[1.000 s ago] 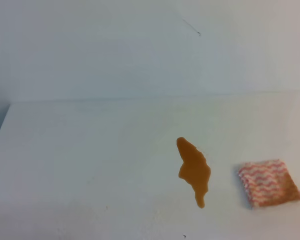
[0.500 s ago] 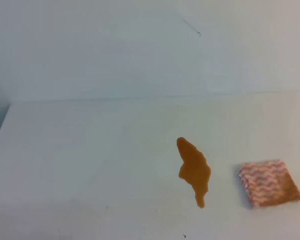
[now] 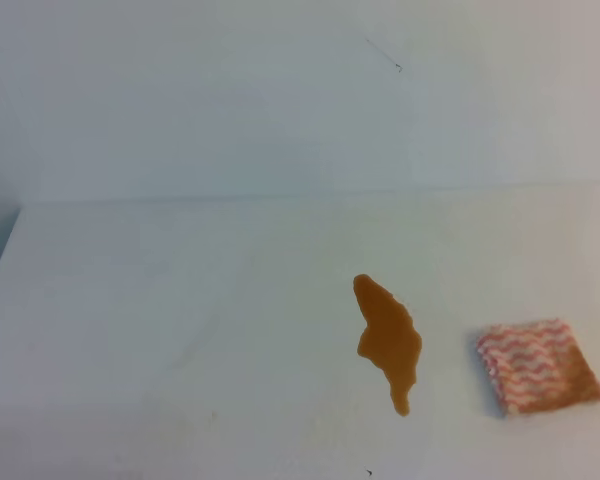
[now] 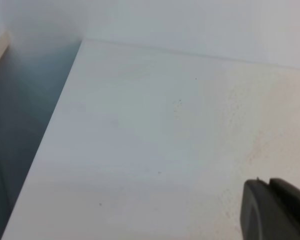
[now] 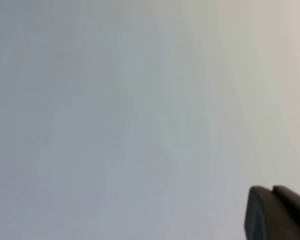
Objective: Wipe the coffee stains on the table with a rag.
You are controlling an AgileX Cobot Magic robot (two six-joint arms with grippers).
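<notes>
The amber-brown coffee stains [image 3: 388, 340] are lying on the white counter [image 3: 180, 320] with the striped rag [image 3: 538, 366] sitting near them to the right, apart, while the right pincer [image 5: 277, 212] is staying fully closed on nothing and the left pincer [image 4: 275, 210] is showing its tips together.

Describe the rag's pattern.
Pink-red and white wavy stripes with a tan-brown edge on the rag; clearest in the exterior high view.

wall [image 3: 230, 100]: plain white, rises behind the far edge | thin dark mark [image 3: 383, 54]: short slanted line high on wall | floor [image 4: 20, 125]: dim grey-blue strip at left
</notes>
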